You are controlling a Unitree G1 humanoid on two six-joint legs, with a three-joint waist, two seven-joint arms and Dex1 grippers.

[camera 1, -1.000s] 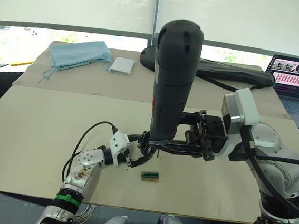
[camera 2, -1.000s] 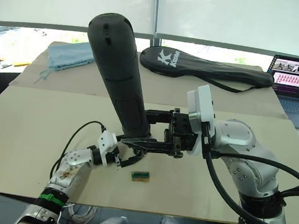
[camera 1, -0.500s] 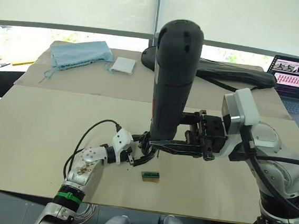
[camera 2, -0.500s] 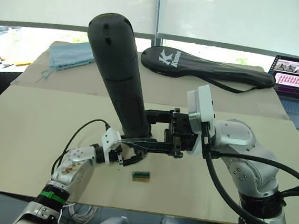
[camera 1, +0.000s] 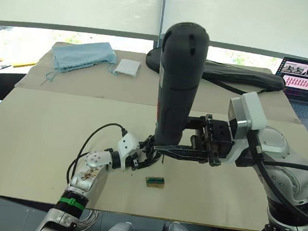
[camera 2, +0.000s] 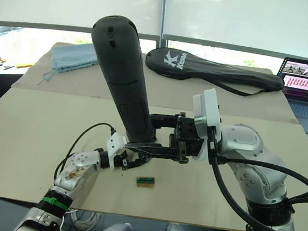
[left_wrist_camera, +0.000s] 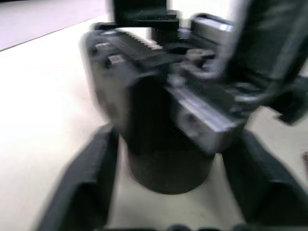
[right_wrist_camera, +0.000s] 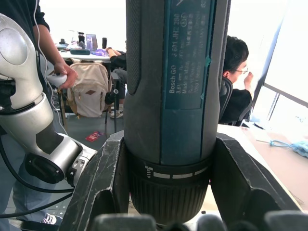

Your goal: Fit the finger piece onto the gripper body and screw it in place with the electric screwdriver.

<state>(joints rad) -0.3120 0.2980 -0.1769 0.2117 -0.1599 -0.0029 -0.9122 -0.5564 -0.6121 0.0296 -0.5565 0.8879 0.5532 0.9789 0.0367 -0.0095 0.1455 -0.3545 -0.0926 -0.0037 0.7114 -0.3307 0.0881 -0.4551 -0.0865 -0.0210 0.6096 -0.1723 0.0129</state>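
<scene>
My right gripper (camera 1: 165, 149) is shut on the electric screwdriver (camera 1: 179, 80), a thick black tool standing upright with its bit pointing down; its fingers (right_wrist_camera: 103, 183) clamp the tool's collar (right_wrist_camera: 168, 192). Just under the bit, my left gripper (camera 1: 140, 160) is closing on the gripper body (left_wrist_camera: 168, 144), a stubby black cylinder with metal screws, low over the table. Its fingers (left_wrist_camera: 86, 183) sit on either side of the cylinder. I cannot tell the finger piece apart in the dark cluster at the bit.
A tiny green-and-tan block (camera 1: 155, 181) lies on the board just in front of the grippers. Further back are a blue cloth (camera 1: 83, 54), a white pad (camera 1: 127, 67), a black racket bag (camera 2: 213, 66) and a laptop (camera 1: 304, 81). People (right_wrist_camera: 236, 72) are nearby.
My left gripper has shifted slightly to the right, closer under the screwdriver's bit. The right arm and the screwdriver have held still.
</scene>
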